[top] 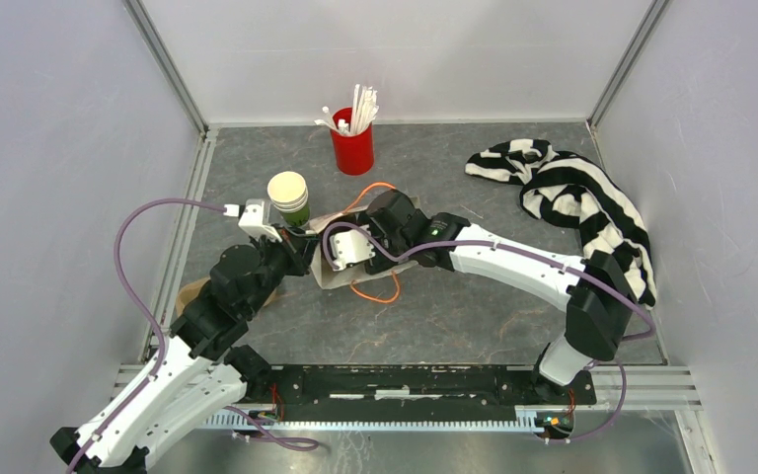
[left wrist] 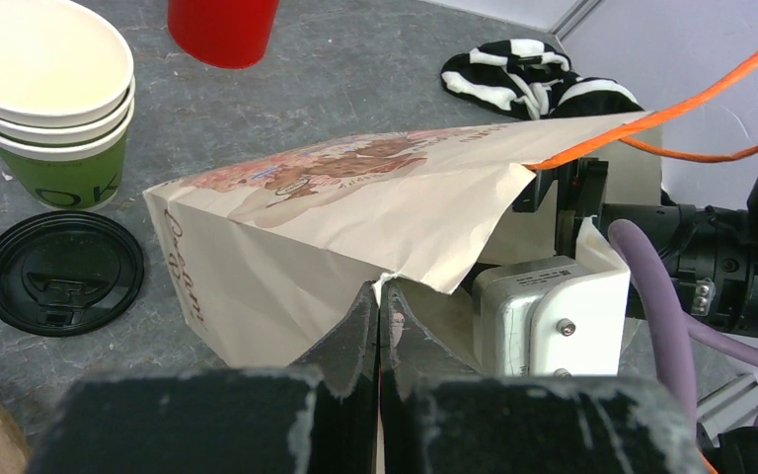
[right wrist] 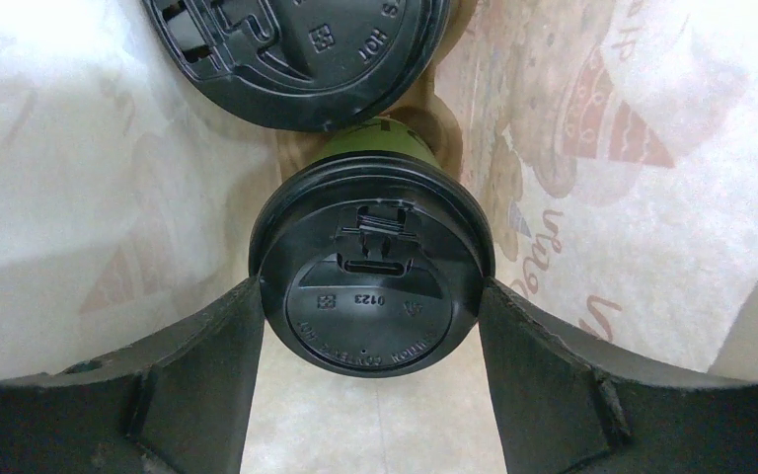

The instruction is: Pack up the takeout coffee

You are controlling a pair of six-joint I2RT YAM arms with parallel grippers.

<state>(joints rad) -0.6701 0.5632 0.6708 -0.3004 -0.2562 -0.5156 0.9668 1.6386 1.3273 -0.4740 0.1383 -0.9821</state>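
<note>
**Both coffees inside the bag, one in my right jaws**

My left gripper was pinched together on the torn rim of the paper bag, holding its mouth up. My right gripper was reached inside the bag, its jaws wide and pressed to either side of a lidded cup. A second lidded cup sat just beyond it, deeper in. Both appeared to stand in a brown carrier.

I judged the cups light but easily crushed, since paper walls give under a squeeze. The black lids looked slick and could pop off. The stiff lid rim, where I held, seemed the safest place. The bag was thin and floppy, and it was already torn at my pinch.

The grey mottled table looked flat and hard. Plain white walls closed in the left, right and far sides. A stack of lidless cups and a loose lid stood just left of the bag.
</note>
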